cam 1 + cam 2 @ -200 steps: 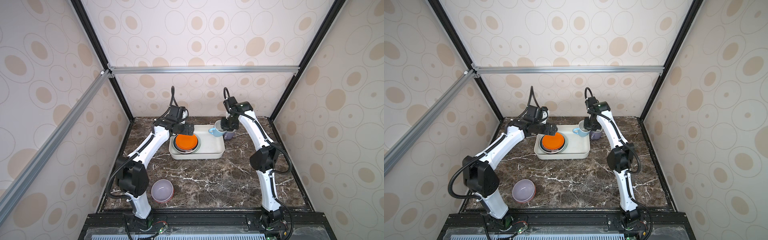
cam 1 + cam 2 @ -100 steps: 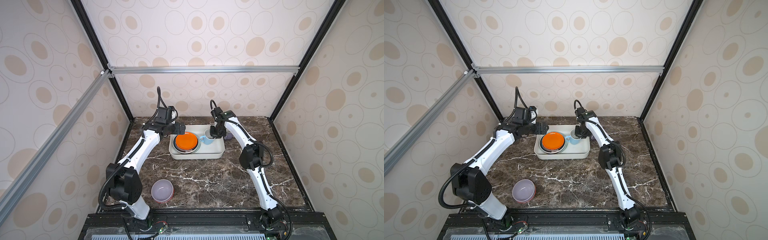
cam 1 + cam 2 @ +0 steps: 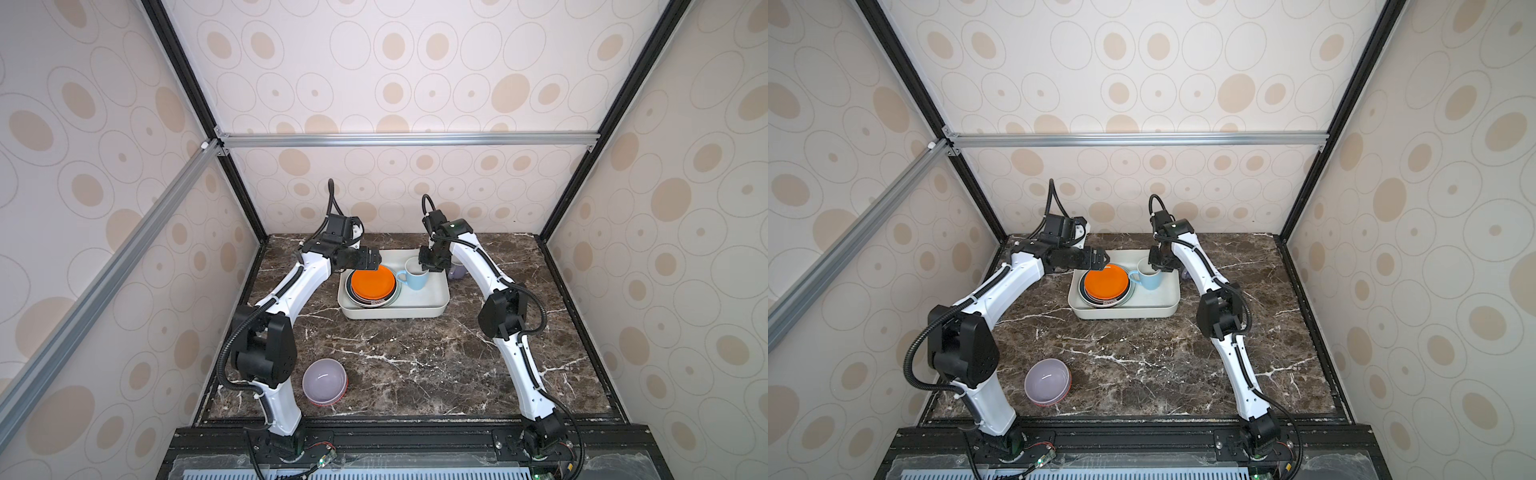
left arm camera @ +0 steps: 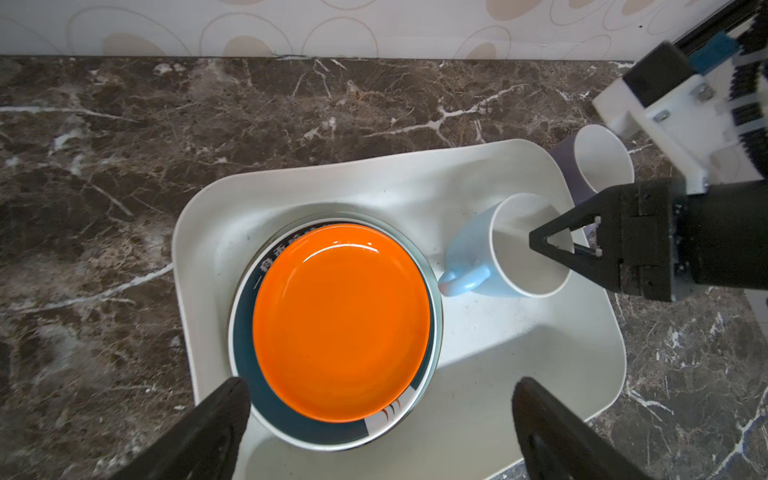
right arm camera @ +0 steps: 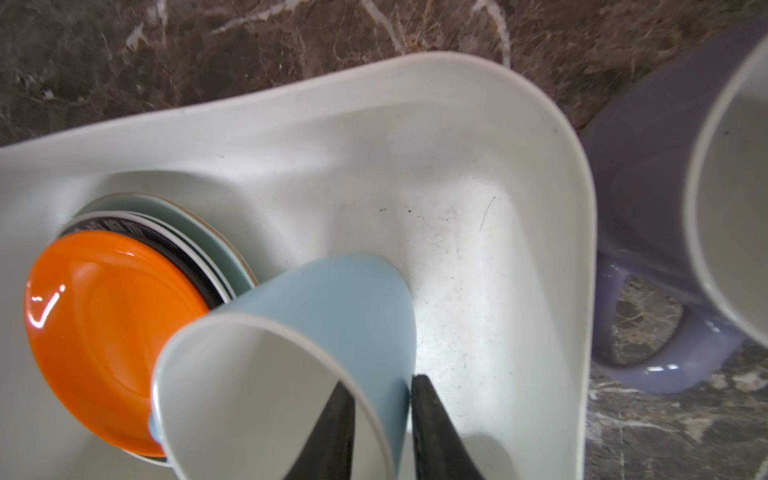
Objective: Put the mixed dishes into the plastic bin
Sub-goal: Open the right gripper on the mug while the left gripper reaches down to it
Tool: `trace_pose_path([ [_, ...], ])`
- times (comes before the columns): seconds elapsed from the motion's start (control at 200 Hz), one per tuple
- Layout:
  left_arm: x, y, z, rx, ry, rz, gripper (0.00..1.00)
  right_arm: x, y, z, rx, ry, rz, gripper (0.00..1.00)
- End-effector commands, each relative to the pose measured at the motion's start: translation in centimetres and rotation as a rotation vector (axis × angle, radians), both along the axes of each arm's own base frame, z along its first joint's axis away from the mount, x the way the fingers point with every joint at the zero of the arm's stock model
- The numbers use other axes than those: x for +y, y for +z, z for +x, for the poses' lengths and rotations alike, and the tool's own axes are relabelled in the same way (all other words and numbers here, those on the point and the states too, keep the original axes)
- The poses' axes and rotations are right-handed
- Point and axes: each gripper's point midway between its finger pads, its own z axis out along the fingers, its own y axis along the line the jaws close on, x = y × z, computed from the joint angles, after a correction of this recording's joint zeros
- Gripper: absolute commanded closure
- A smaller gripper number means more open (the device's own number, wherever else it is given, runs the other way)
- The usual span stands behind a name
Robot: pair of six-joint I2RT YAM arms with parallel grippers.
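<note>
Blue mug (image 3: 417, 279) has moved inside the plastic bin (image 3: 395, 312).

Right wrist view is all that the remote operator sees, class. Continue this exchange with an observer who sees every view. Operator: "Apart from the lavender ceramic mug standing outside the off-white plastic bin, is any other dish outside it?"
Observer: Yes. A round lavender bowl stands on the dark marble table by the left arm's base, far from the off-white rectangular plastic bin.
Operator: Where is the left gripper?
Observer: The left gripper hangs open and empty over the round orange plate topping the stack.
Operator: Which way does the pale blue ceramic mug turn its handle?
Observer: The handle points toward that stack.
</note>
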Motion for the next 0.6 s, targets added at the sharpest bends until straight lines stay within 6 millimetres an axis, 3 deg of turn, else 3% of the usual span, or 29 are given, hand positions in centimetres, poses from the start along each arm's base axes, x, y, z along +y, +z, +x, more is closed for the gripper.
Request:
trace_pose_path([
  [0.0,-1.9,0.9,0.2,-0.004,-0.067,-0.005,0.01,0.4,-0.5,0.0,0.013,-0.005,0.013,0.65],
  [0.19,-3.7,0.1,0.9,0.017,-0.104,-0.009,0.01,0.5,0.4,0.0,0.002,0.014,0.034,0.5],
  [0.39,-5.0,-0.7,1.8,0.039,-0.121,0.003,0.01,0.5,4.0,-0.1,-0.08,0.074,0.056,0.29],
  [0.595,-7.2,-2.0,2.0,0.066,-0.153,-0.003,0.01,-1.7,7.6,-1.1,-0.122,0.072,0.044,0.27],
])
